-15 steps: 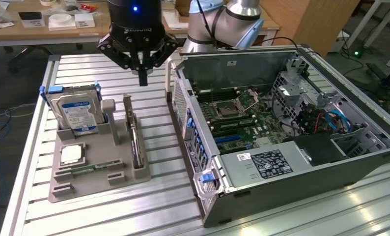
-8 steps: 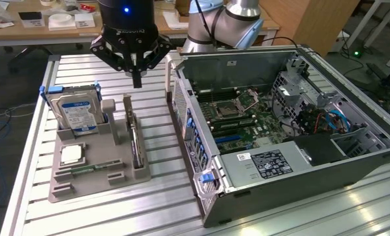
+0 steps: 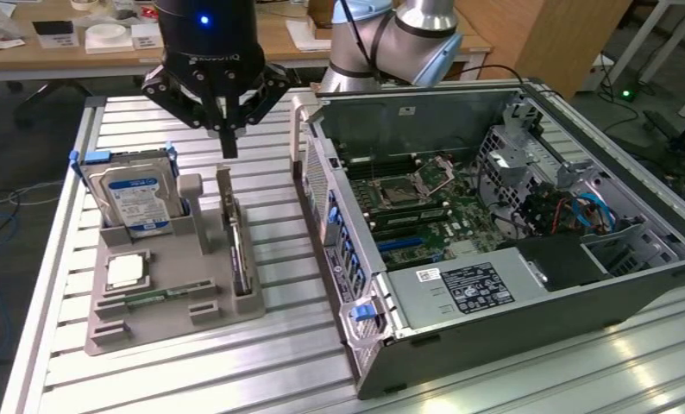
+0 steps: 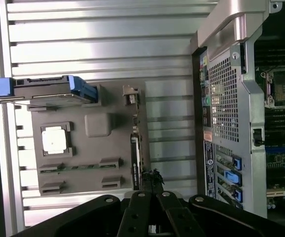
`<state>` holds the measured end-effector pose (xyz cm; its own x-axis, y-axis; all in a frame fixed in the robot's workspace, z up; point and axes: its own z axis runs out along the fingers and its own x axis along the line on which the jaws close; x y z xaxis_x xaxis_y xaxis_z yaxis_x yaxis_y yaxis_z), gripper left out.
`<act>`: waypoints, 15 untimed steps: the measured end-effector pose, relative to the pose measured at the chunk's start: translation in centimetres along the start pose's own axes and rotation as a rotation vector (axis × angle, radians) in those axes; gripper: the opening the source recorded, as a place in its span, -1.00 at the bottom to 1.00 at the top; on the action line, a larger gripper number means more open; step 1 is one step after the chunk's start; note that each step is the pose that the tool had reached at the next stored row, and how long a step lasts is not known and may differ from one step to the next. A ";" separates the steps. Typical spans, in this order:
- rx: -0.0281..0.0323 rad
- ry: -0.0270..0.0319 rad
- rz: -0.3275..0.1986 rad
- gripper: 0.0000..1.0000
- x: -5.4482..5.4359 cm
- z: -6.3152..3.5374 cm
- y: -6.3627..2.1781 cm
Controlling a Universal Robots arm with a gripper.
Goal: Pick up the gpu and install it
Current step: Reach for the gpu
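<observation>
The thin, dark, flat gpu (image 3: 241, 250) is stood on edge in the grey plastic holder tray (image 3: 187, 267), at 9 o'clock from the open grey computer case (image 3: 435, 112). The black gripper (image 3: 228, 148) is pointed straight down at 12 o'clock of the card, with its fingers pressed together and nothing held.

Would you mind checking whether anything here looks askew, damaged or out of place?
Nothing stands out: the gpu stands on edge in its grey holder, the hard drive sits upright beside it, and the open computer case lies level.
</observation>
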<state>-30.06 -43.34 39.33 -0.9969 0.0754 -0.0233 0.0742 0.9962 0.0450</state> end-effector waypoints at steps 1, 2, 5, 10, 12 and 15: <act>-0.0001 -0.0001 0.000 -0.79 0.1 0.00 -0.06; 0.0000 0.0000 0.000 -0.79 0.3 -0.01 -0.13; 0.0000 0.0000 0.000 -0.79 0.8 -0.04 -0.32; 0.0000 0.0000 0.000 -0.79 1.7 -0.07 -0.61; -0.0001 -0.0001 0.000 -0.79 2.0 -0.07 -0.67; 0.0000 0.0000 0.000 -0.79 2.1 -0.08 -0.71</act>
<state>-32.25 -43.89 39.33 -0.9969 0.0752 -0.0233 0.0741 0.9962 0.0451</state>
